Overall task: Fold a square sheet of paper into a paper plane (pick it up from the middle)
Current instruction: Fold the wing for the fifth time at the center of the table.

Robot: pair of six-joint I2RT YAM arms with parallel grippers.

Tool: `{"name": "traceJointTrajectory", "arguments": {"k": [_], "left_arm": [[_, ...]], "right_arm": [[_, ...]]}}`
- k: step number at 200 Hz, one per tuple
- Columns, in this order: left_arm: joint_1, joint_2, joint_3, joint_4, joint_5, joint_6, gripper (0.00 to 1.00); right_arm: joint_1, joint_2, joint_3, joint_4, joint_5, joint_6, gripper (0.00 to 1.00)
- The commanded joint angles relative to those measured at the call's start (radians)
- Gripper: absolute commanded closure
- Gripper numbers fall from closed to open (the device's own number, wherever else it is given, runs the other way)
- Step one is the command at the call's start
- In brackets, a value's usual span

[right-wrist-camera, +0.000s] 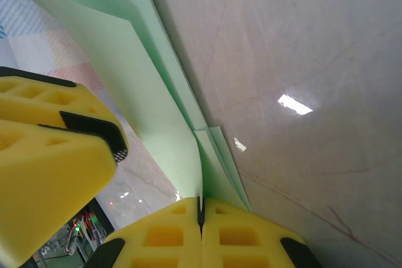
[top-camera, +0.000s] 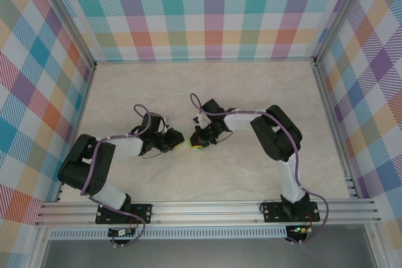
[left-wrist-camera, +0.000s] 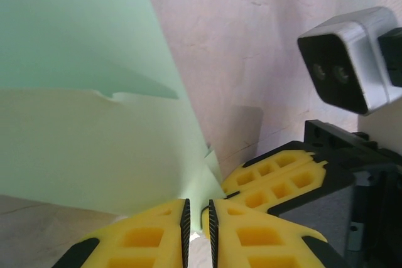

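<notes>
Marble tabletop [top-camera: 251,92] under both grippers, the right clamped and the left still closing on folded green paper [left-wrist-camera: 94,155], its outline cropped

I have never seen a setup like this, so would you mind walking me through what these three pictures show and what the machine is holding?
These are two robot arms bolted at the near edge of a marble-patterned table with checked walls around it. The overhead picture looks down from behind the arms: the left gripper and the right gripper meet near the middle of the table. The other two pictures come from small cameras on the wrists, so each sees its own yellow fingers at the bottom. In the left wrist picture, the left gripper is nearly closed on a corner of the pale green folded paper, with the other arm's yellow fingers beside it. In the right wrist picture, the right gripper is shut on the paper's edge, which shows several folded layers.
</notes>
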Motion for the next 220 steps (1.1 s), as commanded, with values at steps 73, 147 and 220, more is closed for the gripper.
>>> {"name": "traceJointTrajectory", "arguments": {"k": [73,147,220], "left_arm": [[-0.016,0.059,0.018,0.024,-0.039,0.0,0.83],[-0.016,0.086,0.089,-0.148,-0.108,0.01,0.85],[-0.017,0.126,0.119,-0.211,-0.113,0.011,0.87]], "right_arm": [[-0.012,0.051,-0.04,-0.002,0.016,0.027,0.98],[-0.015,0.018,-0.034,-0.005,0.002,0.015,0.93],[-0.035,-0.071,-0.056,0.008,-0.053,0.019,0.82]]}}
